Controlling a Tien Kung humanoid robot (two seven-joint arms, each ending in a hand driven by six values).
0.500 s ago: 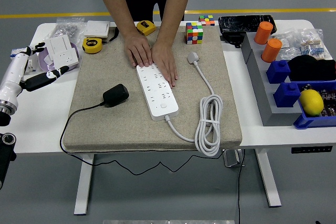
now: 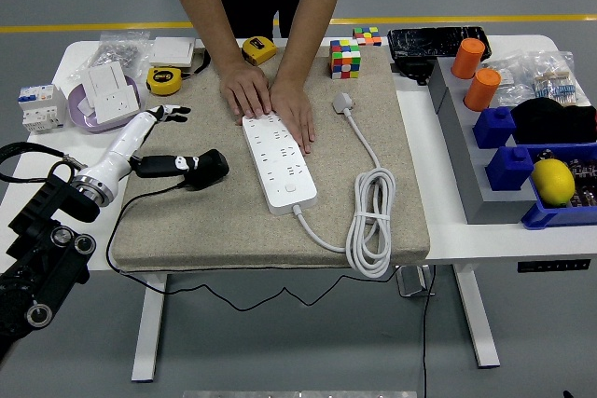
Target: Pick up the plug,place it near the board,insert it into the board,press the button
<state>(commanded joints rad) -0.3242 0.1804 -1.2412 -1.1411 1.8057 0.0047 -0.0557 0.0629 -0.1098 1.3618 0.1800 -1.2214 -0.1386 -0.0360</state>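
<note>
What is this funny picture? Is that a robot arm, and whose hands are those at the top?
Yes! The camera sits high on a robot, looking down at a white table. The black and white arm on the left ends in the robot's left hand, with five fingers. Its thumb reaches to a black plug on a grey mat; it does not look gripped yet. The robot's other arm is out of the picture. The bare arms at the top belong to a person, whose hands press down on a white power strip. Around the table lie tape measures, a colourful cube and blue bins.
</note>
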